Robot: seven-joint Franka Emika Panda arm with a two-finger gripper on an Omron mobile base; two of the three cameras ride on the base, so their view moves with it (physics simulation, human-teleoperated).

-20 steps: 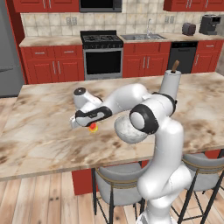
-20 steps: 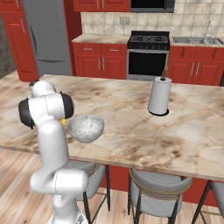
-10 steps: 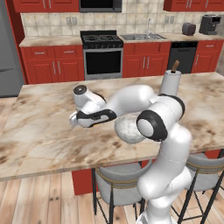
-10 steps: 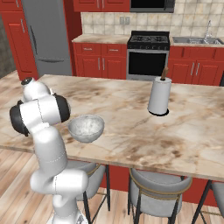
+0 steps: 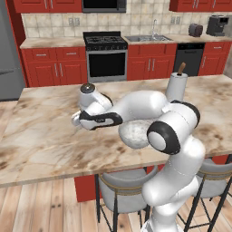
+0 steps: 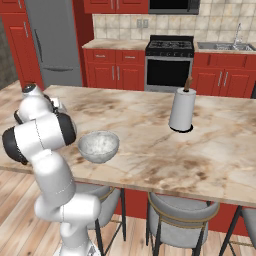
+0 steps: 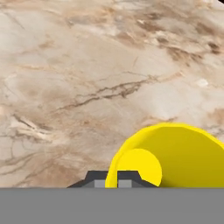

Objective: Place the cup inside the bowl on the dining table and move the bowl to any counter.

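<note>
- Marble-topped dining table (image 5: 41,145), beige-brown and veined, is spreading across the middle of both base views, with grey stools tucked under its near edge.
- Gripper (image 5: 77,120) is hanging over the left part of the table in the left base view, the white arm reaching leftward from the robot's body.
- Fingers (image 7: 97,180) are sitting nearly together at the bottom of the hand view, clamped on the rim of the cup (image 7: 175,155); the cup's yellow mouth and inside are facing the camera.
- Cup is showing above bare marble in the hand view; whether it is touching the tabletop cannot be told.
- Bowl (image 6: 98,146), grey-white and speckled, is resting upright on the table near its near edge, just right of the arm's dark elbow joint in the right base view; in the left base view the bowl (image 5: 134,134) is partly hidden behind the arm.
- Cup and bowl are sitting apart, the cup out to the left of the bowl.
- Paper towel roll (image 6: 182,110) is standing upright on the table, well right of the bowl and farther back.
- Counter (image 5: 50,43) with red drawers is running along the far tiled wall, beside a black stove (image 5: 105,56).
</note>
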